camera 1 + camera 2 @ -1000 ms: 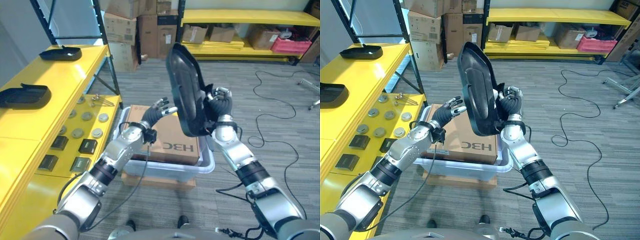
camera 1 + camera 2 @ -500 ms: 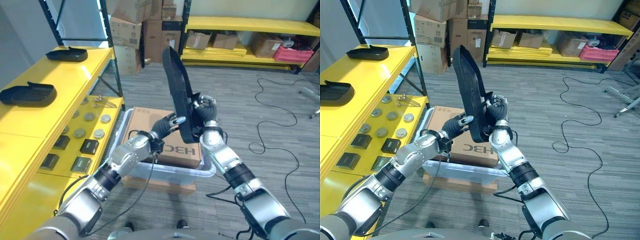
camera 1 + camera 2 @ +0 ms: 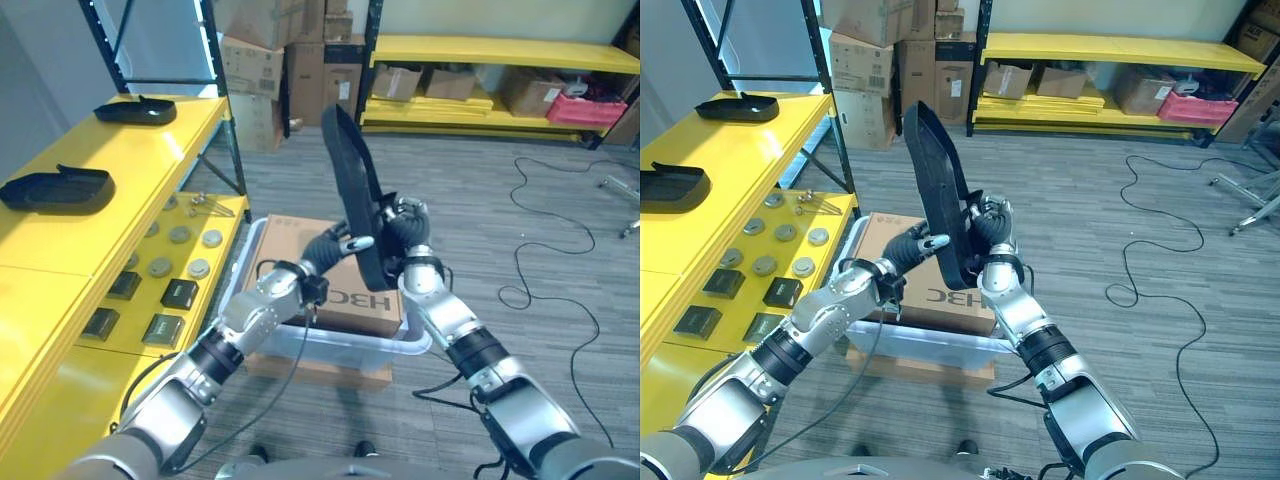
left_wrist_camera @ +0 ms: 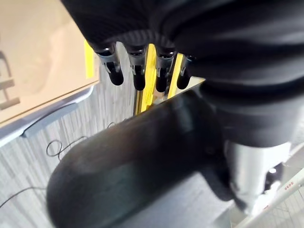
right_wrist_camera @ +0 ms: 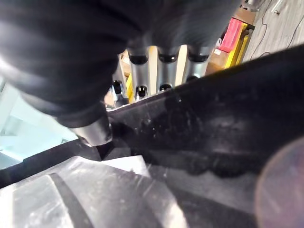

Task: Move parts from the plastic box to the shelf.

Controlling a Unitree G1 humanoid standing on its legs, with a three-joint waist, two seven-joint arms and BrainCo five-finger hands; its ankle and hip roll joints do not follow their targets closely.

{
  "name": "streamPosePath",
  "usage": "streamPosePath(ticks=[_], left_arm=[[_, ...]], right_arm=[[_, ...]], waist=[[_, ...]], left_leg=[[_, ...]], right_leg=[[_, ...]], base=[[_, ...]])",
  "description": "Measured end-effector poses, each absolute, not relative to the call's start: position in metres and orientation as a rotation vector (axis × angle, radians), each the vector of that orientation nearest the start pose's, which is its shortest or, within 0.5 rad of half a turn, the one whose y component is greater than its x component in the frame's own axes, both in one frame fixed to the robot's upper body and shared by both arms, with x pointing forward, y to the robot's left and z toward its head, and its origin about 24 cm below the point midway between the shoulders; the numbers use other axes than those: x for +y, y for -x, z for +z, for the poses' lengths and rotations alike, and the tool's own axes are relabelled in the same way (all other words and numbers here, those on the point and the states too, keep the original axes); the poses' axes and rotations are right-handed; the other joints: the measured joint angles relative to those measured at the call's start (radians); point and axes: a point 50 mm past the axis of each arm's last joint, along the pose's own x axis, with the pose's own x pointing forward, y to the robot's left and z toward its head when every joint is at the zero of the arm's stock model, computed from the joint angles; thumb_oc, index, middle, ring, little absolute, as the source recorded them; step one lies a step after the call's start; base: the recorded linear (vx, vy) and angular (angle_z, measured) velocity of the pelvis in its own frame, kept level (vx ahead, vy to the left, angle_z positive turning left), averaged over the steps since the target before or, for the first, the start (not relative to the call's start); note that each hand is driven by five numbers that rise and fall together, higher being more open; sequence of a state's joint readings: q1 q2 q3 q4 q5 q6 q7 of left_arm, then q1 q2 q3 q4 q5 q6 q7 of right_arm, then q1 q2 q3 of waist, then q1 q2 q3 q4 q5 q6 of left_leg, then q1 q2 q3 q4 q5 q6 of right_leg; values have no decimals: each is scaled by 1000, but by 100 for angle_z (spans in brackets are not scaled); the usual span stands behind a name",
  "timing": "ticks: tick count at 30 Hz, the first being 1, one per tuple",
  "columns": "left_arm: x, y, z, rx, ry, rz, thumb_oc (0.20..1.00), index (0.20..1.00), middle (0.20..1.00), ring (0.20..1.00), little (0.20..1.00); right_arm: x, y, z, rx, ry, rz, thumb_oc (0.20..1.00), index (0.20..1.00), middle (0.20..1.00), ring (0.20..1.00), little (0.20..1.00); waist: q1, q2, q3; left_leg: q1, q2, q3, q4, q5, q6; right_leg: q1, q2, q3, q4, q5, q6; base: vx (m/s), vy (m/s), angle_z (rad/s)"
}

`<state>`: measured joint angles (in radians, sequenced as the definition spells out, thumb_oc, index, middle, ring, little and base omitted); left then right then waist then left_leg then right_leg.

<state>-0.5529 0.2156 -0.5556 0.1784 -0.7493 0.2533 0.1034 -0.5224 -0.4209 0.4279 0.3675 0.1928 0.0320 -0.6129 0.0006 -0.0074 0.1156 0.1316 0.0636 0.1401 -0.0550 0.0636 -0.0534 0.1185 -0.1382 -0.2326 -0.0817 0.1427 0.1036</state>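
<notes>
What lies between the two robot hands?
The black part, standing on edge, with the left robot hand against one face and the right robot hand gripping it, in both eye views.

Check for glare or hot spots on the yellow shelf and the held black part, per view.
Left eye view: glossy yellow metal shelf has a broad pale sheen; the long black plastic part shows no hot spot. Left wrist view: a soft grey highlight on the part's rounded edge. Right wrist view: a pale round flare overlaps the part at the frame edge.
</notes>
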Motion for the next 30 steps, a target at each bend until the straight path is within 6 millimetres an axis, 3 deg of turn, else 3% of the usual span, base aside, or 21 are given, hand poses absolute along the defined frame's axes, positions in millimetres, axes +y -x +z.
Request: streamPosePath(ticks=[7,13,21,30], left_arm=[[62,-320,102,144,181,-502,1000,1000,1000,1000,1000],[58,-319,99,168,180,-544,1000,1000,1000,1000,1000],[38,-308,88,224,146,-643,1000,1000,1000,1000,1000],[37,-307,88,197,84,-666,1000,1000,1000,1000,1000]], right_arm=[[-168,-337,96,-135,397,-274,200,200,200,200,200],[-168,-338,95,-134,399,-274,200,200,200,200,200],[-168,-337,96,-137,397,-274,200,200,200,200,200],[-168,-337,96,-139,397,-273,200,200,200,200,200]], waist=[[18,3,0],[30,3,-1],[26,3,-1],[23,3,-1]], left_leg=[[10,-1,-3,-1,-2,2],[10,-2,-5,0,0,1],[11,-3,-6,1,0,1],[12,-3,-6,1,0,1]], right_leg=[[13,-2,-3,0,-2,2],[15,-3,-6,0,-2,2],[17,-4,-6,0,-2,2],[18,-4,-6,0,-2,2]], base=[[2,2,1],[0,0,0],[0,0,0],[0,0,0]])
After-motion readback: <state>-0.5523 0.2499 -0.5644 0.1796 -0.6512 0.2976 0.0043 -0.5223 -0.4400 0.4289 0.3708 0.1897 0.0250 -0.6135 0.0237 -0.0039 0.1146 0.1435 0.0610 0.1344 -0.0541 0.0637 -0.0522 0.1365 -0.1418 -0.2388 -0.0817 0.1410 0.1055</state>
